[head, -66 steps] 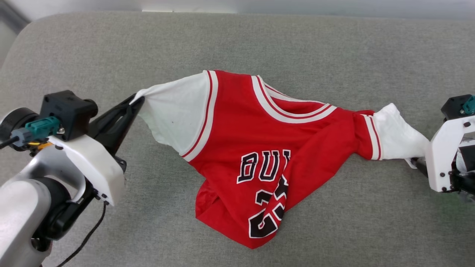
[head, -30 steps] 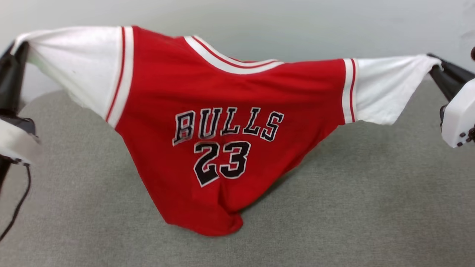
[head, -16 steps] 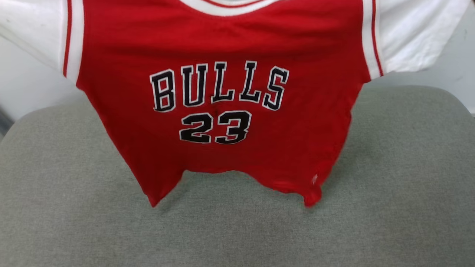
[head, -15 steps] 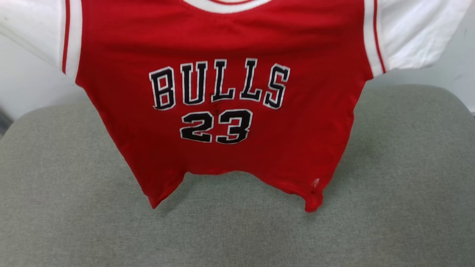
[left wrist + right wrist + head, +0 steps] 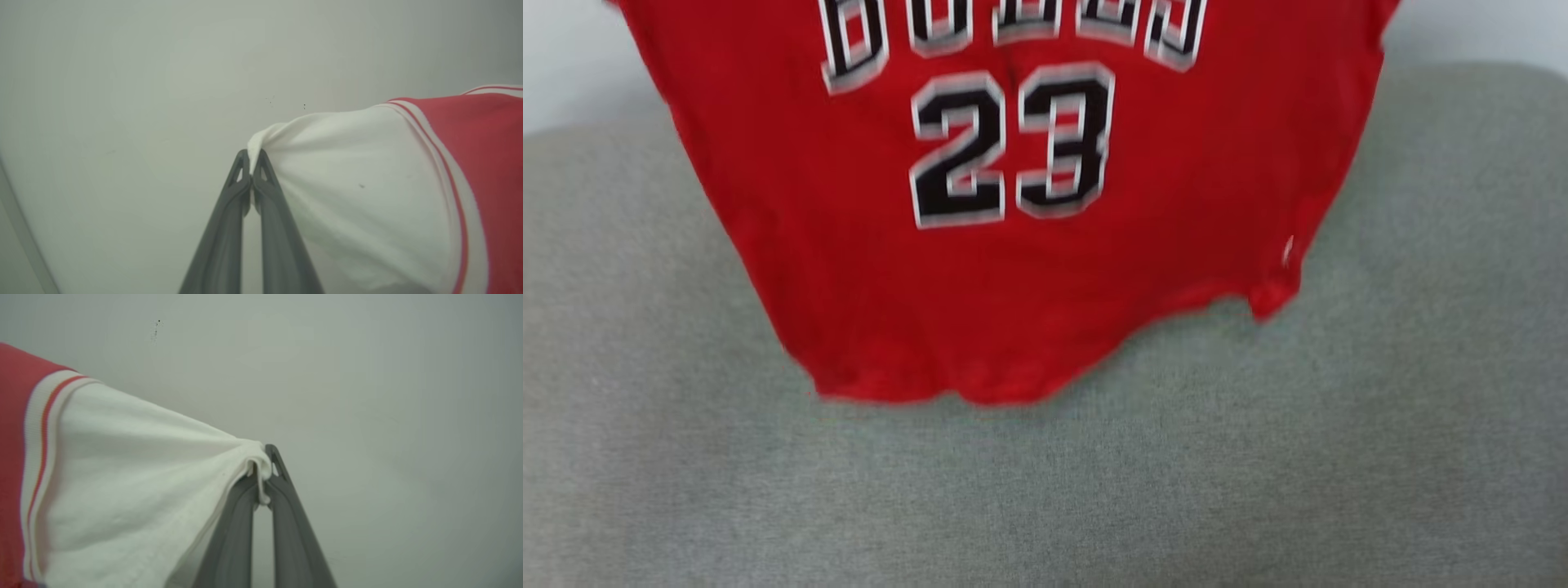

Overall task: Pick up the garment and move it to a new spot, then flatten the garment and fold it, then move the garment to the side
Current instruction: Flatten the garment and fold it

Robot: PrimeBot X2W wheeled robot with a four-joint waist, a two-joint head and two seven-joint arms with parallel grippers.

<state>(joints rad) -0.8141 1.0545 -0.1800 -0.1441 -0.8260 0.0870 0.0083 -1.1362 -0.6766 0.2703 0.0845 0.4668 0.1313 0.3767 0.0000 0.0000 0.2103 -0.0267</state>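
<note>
The garment [image 5: 1013,269], a red jersey with black "23" and lettering cut off at the top edge, hangs spread in the air in the head view, its hem just above the grey cushion [image 5: 1258,474]. In the left wrist view my left gripper [image 5: 250,157] is shut on the tip of one white sleeve [image 5: 351,196]. In the right wrist view my right gripper [image 5: 265,457] is shut on the tip of the other white sleeve [image 5: 143,490]. Both sleeves are pulled taut away from the red body.
The grey cushion fills the lower head view, rounded at its far corners. A pale wall [image 5: 572,65] stands behind it and fills the background of both wrist views.
The jersey was lifted off the cushion and stretched out between both grippers. Since half a second ago it sits higher and larger in the head view, with sleeves and collar now out of frame.
</note>
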